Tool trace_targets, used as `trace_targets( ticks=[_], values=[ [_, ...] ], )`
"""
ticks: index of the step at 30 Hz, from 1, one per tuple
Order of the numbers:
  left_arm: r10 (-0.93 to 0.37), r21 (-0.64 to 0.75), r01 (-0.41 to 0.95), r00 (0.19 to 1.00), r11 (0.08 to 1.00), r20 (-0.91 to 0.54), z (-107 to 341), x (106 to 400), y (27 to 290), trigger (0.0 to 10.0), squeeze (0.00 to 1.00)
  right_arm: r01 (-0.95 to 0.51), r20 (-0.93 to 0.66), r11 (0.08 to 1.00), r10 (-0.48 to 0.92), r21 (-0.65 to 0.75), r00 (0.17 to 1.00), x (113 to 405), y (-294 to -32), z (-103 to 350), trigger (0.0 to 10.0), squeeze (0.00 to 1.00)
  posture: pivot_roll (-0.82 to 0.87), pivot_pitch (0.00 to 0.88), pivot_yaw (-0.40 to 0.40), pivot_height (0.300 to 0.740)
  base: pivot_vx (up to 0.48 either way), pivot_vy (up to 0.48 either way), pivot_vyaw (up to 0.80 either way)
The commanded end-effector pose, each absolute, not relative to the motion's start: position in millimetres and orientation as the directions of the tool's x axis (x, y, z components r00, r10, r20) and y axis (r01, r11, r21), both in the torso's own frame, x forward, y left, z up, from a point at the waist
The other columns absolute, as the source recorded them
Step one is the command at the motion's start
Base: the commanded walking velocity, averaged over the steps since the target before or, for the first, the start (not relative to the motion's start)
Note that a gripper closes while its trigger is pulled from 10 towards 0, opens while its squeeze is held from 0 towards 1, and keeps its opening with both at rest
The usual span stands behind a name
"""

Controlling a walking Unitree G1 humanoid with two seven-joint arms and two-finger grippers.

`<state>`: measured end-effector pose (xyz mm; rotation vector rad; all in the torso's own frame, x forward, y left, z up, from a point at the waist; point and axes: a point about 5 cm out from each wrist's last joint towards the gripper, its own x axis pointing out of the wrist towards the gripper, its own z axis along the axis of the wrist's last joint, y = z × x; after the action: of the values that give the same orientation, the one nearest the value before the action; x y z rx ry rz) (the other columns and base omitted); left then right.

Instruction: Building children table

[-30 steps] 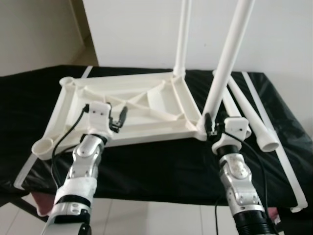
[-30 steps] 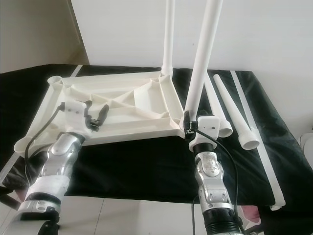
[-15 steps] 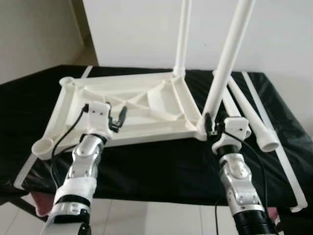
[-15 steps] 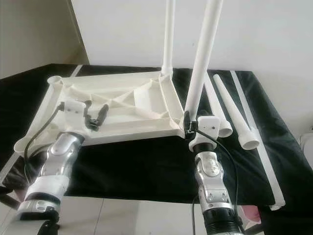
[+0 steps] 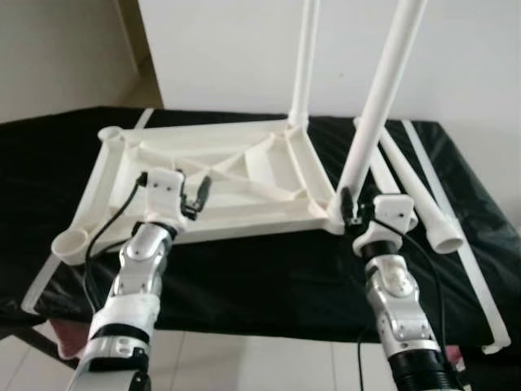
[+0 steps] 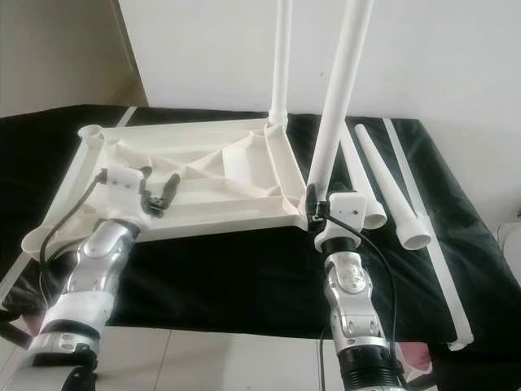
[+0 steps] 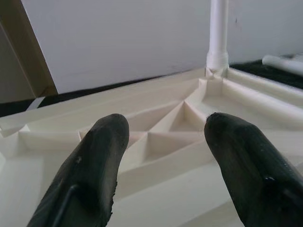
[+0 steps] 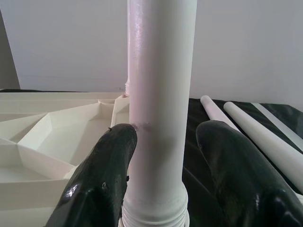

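Observation:
A white children's tabletop (image 5: 244,175) lies upside down on a black-covered table (image 5: 260,269). Two white legs stand upright in it, one at the far right corner (image 5: 303,65) and one at the near right corner (image 5: 378,106). My right gripper (image 5: 348,208) is at the foot of the near leg (image 8: 161,94), open. Its fingers straddle the leg: one finger (image 8: 102,179) touches it, and a thin gap shows beside the other. My left gripper (image 5: 199,199) hovers open over the ribbed underside (image 7: 161,137), holding nothing.
Two loose white legs (image 5: 423,195) lie side by side on the cloth to the right of the tabletop. A long white strip (image 5: 472,252) runs along the right edge. Empty leg sockets (image 5: 69,243) sit at the left corners. A white wall stands behind.

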<state>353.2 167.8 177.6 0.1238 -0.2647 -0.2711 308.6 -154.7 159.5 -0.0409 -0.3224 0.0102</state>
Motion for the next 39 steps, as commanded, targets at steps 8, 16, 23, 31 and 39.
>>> trace_targets(
  ticks=[8,16,23,31,39],
  values=[
    [-0.237,0.129,0.205,0.912,0.97,0.335,191.9,350.8,170.9,10.0,1.0,-0.006,0.321,1.0,0.015,-0.03,0.947,310.6,-154.1,161.1,10.0,0.0,-0.08,0.055,-0.003,0.74,0.0,0.0,0.0],
    [-0.31,0.144,0.276,0.882,0.95,0.356,196.5,347.6,161.8,10.0,0.49,-0.006,0.324,1.0,0.013,-0.024,0.946,311.2,-152.8,161.6,10.0,0.0,-0.08,0.057,0.002,0.74,0.0,0.0,0.0],
    [-0.321,0.14,0.289,0.868,0.947,0.379,200.8,347.2,159.4,10.0,0.0,-0.001,0.324,1.0,0.008,-0.022,0.946,310.7,-152.7,161.3,10.0,0.0,-0.08,0.06,0.006,0.74,0.0,0.0,0.0],
    [-0.321,0.143,0.287,0.864,0.947,0.387,203.2,347.9,160.0,10.0,0.0,0.009,0.325,1.0,-0.002,-0.019,0.946,309.6,-154.3,160.8,10.0,0.0,-0.09,0.062,0.016,0.74,0.0,0.0,0.0],
    [-0.321,0.147,0.286,0.864,0.947,0.388,204.0,347.0,160.5,8.3,0.0,0.011,0.325,1.0,-0.005,-0.015,0.946,308.9,-153.9,160.4,10.0,0.0,-0.09,0.063,0.018,0.74,0.0,0.0,0.0]
  ],
)
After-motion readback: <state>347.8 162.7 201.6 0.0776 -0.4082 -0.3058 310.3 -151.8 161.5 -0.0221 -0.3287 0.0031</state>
